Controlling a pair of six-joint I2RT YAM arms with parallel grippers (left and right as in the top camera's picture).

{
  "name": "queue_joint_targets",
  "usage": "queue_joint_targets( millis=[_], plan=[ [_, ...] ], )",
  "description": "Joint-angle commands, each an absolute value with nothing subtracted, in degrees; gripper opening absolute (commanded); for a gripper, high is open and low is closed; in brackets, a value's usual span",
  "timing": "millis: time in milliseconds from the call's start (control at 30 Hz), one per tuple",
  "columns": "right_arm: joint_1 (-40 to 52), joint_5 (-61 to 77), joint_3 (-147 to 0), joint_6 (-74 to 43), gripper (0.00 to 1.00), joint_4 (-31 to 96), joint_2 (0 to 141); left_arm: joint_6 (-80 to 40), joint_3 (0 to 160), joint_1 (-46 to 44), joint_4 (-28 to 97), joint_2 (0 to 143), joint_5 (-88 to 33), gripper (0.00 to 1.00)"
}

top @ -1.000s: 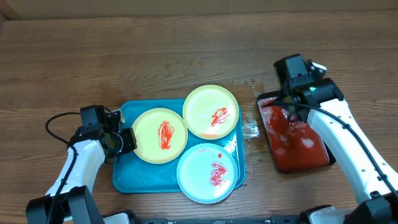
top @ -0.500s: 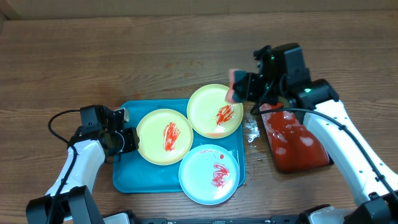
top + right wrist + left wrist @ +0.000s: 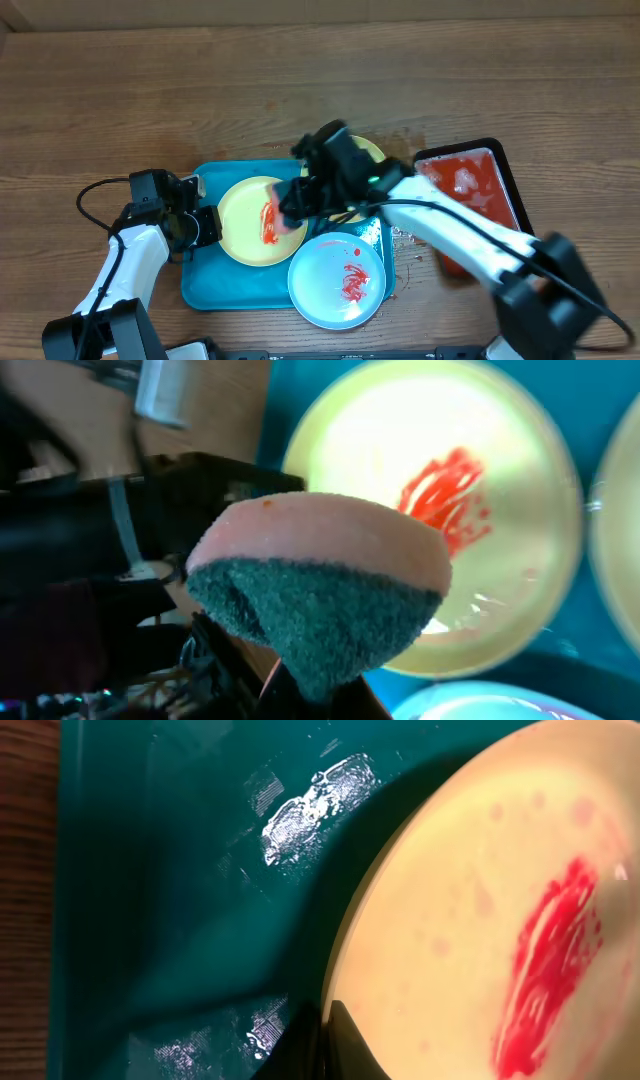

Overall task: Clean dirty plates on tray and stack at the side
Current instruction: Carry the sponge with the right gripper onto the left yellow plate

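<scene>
Apparently left gripper (image 3: 206, 226) pinches plate (image 3: 242, 214); right gripper (image 3: 312, 192) clamps sponge (image 3: 320, 575); tray (image 3: 200, 286) runs left-right.

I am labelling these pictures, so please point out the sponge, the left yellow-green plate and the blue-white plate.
sponge (image 3: 320, 550): right wrist view, on its pink top.
left yellow-green plate (image 3: 240, 228): overhead view, on the bare part left of the smear.
blue-white plate (image 3: 318, 285): overhead view, on the bare part left of its smear.
</scene>
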State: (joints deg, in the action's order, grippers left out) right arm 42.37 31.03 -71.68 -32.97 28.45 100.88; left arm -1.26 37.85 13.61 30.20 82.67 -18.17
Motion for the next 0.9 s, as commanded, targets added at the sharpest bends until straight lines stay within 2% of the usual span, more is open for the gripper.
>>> queue_joint_targets(
  millis=[0,200,467,733,867],
  plan=[
    [43.7,33.2,-72.7,-40.9,0.04,21.2,108.6,-2.2,37.5,13.8,30.2,82.9,-17.4,0.04],
    [44.6,51.9,-72.7,-40.9,0.04,4.8,119.5,-2.2,37.5,13.8,30.3,82.9,-17.4,0.04],
    [46.1,59.3,-72.7,-45.1,0.04,-3.4,127.0,-2.2,37.5,13.8,30.5,82.9,-17.4,0.04],
    [44.6,46.3,-72.8,-48.2,0.04,11.5,127.7,-2.2,37.5,13.8,31.1,82.9,-17.4,0.04],
    [41.9,44.6,-72.9,-46.1,0.04,13.8,127.6,-2.2,37.5,13.8,31.1,82.9,-17.4,0.05]
  ],
)
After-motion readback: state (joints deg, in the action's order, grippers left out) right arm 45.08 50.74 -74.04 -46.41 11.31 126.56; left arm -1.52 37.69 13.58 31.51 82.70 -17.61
